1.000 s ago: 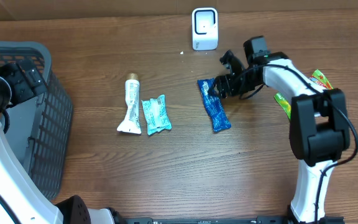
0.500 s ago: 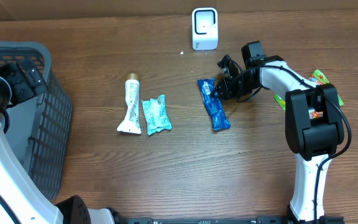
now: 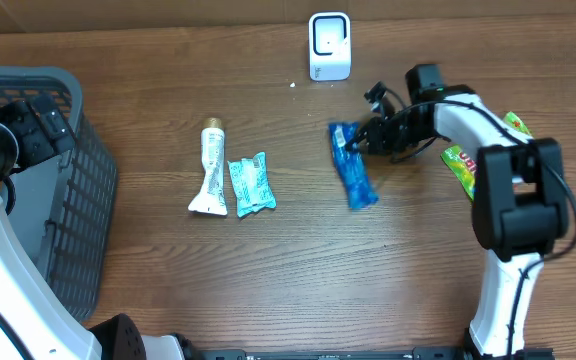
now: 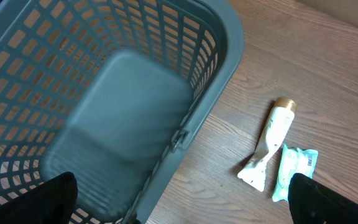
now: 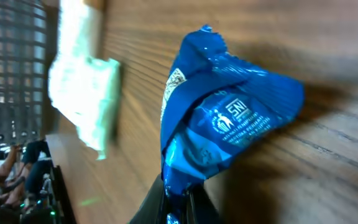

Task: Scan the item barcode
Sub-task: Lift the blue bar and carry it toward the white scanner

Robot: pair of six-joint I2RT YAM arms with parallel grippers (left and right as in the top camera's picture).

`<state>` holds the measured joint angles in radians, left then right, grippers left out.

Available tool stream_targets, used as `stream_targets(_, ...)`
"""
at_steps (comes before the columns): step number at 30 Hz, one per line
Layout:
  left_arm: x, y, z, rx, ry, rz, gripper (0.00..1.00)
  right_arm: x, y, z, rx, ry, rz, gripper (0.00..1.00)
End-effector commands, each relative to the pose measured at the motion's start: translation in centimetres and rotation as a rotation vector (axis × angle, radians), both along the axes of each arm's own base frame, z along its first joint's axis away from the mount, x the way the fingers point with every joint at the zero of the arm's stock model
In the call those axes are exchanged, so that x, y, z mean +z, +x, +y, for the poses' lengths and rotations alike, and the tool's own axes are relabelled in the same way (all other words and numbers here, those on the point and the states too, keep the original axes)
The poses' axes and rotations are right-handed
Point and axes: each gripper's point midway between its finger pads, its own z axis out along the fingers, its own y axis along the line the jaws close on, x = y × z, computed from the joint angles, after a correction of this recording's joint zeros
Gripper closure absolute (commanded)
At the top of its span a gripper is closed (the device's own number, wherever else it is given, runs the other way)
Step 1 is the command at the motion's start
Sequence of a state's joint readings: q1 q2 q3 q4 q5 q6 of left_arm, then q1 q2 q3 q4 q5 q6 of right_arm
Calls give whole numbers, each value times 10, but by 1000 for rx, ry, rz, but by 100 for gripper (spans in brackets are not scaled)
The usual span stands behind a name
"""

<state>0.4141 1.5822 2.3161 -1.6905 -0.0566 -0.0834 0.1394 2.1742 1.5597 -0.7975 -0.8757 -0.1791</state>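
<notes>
The grey basket [image 3: 68, 200] is set at 9 o'clock on the wooden table [image 3: 268, 280]. Above it the left gripper [image 4: 179, 193] is held with its jaws spread wide; nothing is held or touched by it.

The right gripper [image 3: 366, 140] is reached in from 3 o'clock and is clamped tight on the 12 o'clock end of the blue packet [image 3: 352, 170]. That end is pinched between the fingertips [image 5: 178, 198] in the wrist view. The packet is stretched towards 6 o'clock, just right of the table's middle. White print and a small logo are seen on its wrapper, too blurred to be read.

The white scanner [image 3: 329, 45] is stood at 12 o'clock, apart from the packet.

A white tube [image 3: 211, 170] with a gold cap and a teal packet [image 3: 251, 183] are laid side by side, left of centre. A green and yellow packet [image 3: 460, 165] is partly hidden under the right arm at 3 o'clock.
</notes>
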Motion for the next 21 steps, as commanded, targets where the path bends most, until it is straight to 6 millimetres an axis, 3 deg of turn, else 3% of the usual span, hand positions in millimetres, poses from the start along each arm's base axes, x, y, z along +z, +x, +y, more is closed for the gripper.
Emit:
stream_targets(1, 4, 0, 1, 13, -5, -18, 0, 113, 6, 8, 22, 97, -246, 96)
stream_targets(3, 4, 0, 1, 13, -5, -18, 0, 144, -1, 7, 27, 109, -316, 96)
stream_targets(6, 4, 0, 1, 13, -5, -18, 1, 176, -10, 6, 31, 118, -387, 96)
stream_targets(12, 4, 0, 1, 13, -5, -18, 0, 225, -32, 6, 47, 155, -488, 96)
stream_targets(16, 4, 0, 1, 13, -5, -18, 0, 240, -40, 6, 58, 179, -516, 96)
stream_targets(21, 4, 0, 1, 13, -5, -18, 0, 237, -36, 4, 44, 151, -526, 96)
